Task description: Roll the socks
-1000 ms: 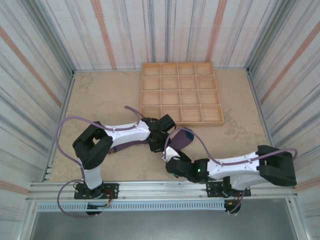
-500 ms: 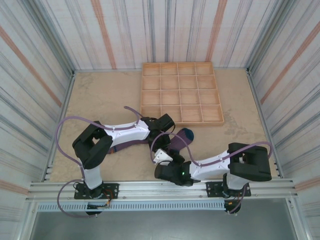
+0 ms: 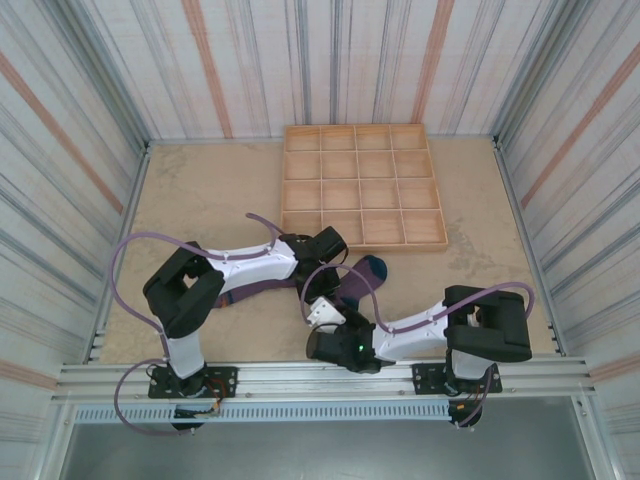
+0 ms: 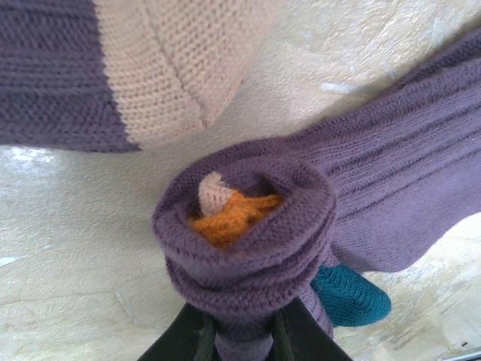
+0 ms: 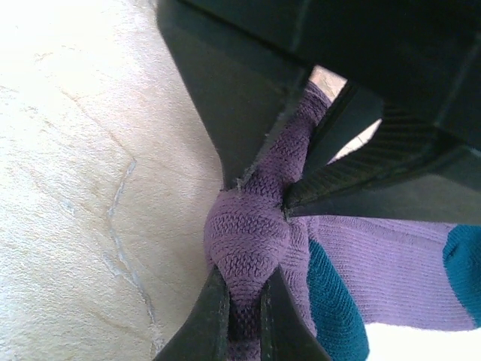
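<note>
The socks lie mid-table, purple with a teal toe end. One end is wound into a tight purple roll with orange and peach knit showing in its core. My left gripper is shut on the base of that roll. The right gripper is shut on the same roll from the opposite side, just below the left gripper's black fingers. From above, the left gripper and right gripper meet over the roll. A peach toe and a teal patch lie beside it.
A wooden tray divided into compartments sits just behind the socks, at the back centre. Striped walls close in the table on three sides. A purple sock strip trails left under the left forearm.
The right arm folded back and turned its gripper a little at the roll, then closed on it. The left gripper kept its hold and stayed put.
</note>
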Controlling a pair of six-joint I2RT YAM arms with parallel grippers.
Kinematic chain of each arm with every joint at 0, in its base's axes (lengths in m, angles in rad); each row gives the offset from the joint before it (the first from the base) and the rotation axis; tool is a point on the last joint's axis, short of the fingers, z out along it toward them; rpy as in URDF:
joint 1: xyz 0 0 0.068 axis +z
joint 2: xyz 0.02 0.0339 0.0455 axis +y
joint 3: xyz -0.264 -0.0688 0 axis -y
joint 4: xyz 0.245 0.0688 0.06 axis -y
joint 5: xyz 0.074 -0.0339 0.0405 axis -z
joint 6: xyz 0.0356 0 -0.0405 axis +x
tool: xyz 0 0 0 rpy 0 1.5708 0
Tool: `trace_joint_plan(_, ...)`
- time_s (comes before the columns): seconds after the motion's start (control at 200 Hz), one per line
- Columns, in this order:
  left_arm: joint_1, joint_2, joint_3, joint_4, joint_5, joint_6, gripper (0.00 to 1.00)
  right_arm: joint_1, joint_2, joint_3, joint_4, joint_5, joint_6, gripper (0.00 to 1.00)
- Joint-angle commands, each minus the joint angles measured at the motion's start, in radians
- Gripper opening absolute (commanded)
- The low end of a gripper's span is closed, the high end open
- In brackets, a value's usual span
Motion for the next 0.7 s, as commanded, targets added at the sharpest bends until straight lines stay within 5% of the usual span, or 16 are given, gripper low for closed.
trace_joint_plan(0.0, 0.003, 0.003, -0.054, -0.021, 0.003, -0.004, 0.12, -0.019, -0.022, -0.055, 0.028, -0.099, 0.056, 0.0)
trace_joint_plan(0.07, 0.008, -0.008, -0.071, 0.007, 0.014, -0.01, 0.19, -0.029, -0.036, -0.074, 0.042, -0.125, 0.071, 0.0)
trace_joint_plan(0.336, 0.017, -0.059, -0.071, 0.003, -0.017, -0.003, 0.77, -0.089, -0.143, -0.196, 0.162, -0.289, 0.158, 0.0)
trace_joint_plan(0.696, 0.023, -0.119, -0.095, 0.056, -0.036, 0.016, 0.96, -0.21, -0.266, -0.345, 0.272, -0.502, 0.254, 0.0)
